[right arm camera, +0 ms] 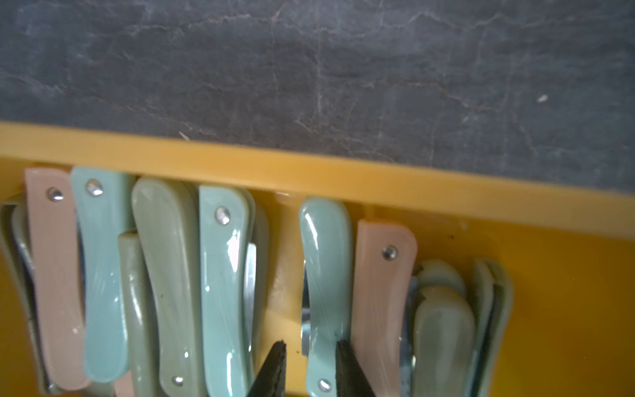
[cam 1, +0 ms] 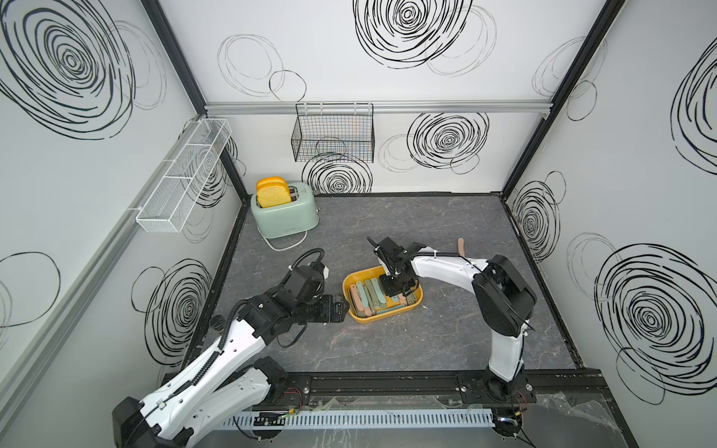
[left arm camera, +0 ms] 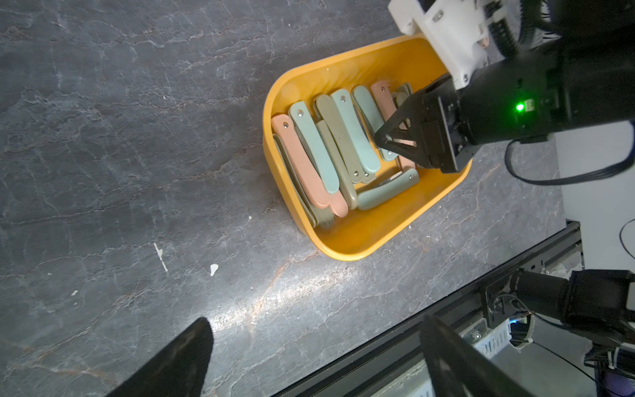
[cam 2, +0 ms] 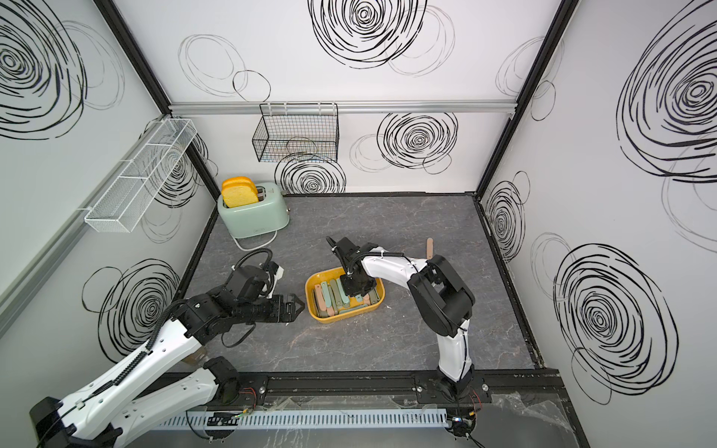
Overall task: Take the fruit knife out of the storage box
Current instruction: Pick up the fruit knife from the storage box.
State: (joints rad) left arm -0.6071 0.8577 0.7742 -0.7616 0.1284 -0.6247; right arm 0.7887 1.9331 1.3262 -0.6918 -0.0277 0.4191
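The mustard-yellow storage box sits mid-table and holds several folded fruit knives with teal, olive and pink handles. My right gripper reaches down into the box. Its jaws straddle one teal fruit knife: one finger touches the handle's side and a narrow gap remains at the other. My left gripper hovers wide open just left of the box, holding nothing.
A mint toaster with bread slices stands at the back left, its cord on the table. A black wire basket and a white mesh basket hang on the walls. A pinkish handle-like piece lies behind the right arm.
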